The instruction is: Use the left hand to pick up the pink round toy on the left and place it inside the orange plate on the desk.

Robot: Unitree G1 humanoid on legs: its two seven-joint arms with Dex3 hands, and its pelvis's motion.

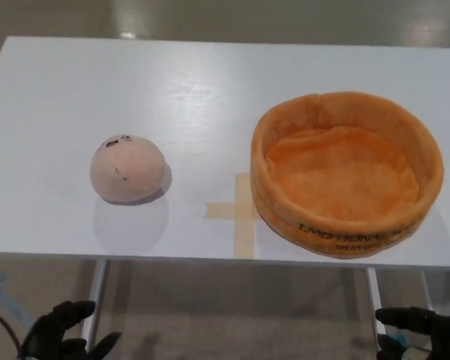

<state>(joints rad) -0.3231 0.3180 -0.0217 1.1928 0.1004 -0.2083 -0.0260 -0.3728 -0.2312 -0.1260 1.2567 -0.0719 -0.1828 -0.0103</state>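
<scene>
While below the desk [52, 90]: left hand [60, 334] spread, empty | right hand [420, 330] spread, empty

left hand [64, 330] hangs low, fingers spread and empty (thumb out); right hand [420, 330] likewise, fingers apart.

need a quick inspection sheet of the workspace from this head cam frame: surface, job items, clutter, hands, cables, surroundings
Surface: white desk, tan tape cross near the front edge.
Job's things: pink round toy on the desk's left, upright, untouched; orange plate on the right, soft-walled, empty, overlapping the cross's right arm.
Clutter: nothing seen.
Hands: left hand and right hand both low, below the desk edge, holding nothing, fingers apart.
Cables: thin dark cable beside the left hand.
Surroundings: desk legs and beige floor below; a glare spot beyond the far edge.
</scene>
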